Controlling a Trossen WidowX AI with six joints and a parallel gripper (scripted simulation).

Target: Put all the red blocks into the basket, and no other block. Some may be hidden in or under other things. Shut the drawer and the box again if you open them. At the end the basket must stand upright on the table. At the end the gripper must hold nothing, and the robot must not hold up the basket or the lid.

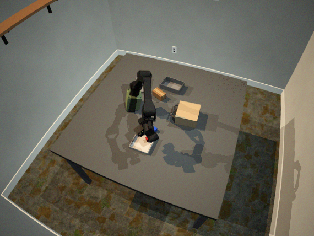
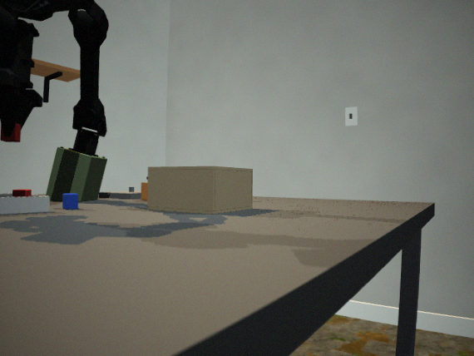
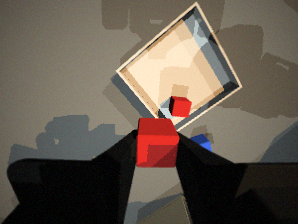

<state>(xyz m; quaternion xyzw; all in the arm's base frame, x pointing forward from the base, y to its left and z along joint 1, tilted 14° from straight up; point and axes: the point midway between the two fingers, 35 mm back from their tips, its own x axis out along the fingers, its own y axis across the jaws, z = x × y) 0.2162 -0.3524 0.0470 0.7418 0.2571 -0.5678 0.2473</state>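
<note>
Claw (image 1: 152,136) (image 2: 10,132) (image 3: 154,134): clamped on a red block (image 2: 16,134) (image 3: 157,145), one finger on each side. Claw points down; exterior view puts the held block well above the desk (image 1: 110,154) (image 2: 166,291) (image 3: 40,75), touching nothing below.

Beneath and beside it: shallow white basket (image 1: 139,151) (image 2: 25,205) (image 3: 220,65), upright on the desk, open at the top. A second red block (image 1: 147,138) (image 2: 22,192) (image 3: 181,106) is inside, near one corner. Its lower part is hidden by the wall in the exterior view. Count of red blocks visible: two, one clamped, one in the basket.

Blue block (image 1: 155,129) (image 2: 70,200) (image 3: 202,142): on the desk just outside the basket, apart from it.

Farther out: tan cabinet (image 1: 188,107) (image 2: 183,189), dark handle (image 1: 174,110) on one side; interior cannot be seen. Orange striped block (image 1: 158,94) (image 2: 144,191) lies between the cabinet and the green pedestal (image 1: 128,107) (image 2: 93,179). Gray open tray (image 1: 172,89) stands near the orange one, toward the wall; top view shows its bottom partly in shadow.

Black arm (image 1: 147,94) (image 2: 89,71) rises from the pedestal and reaches over to the basket area.
</note>
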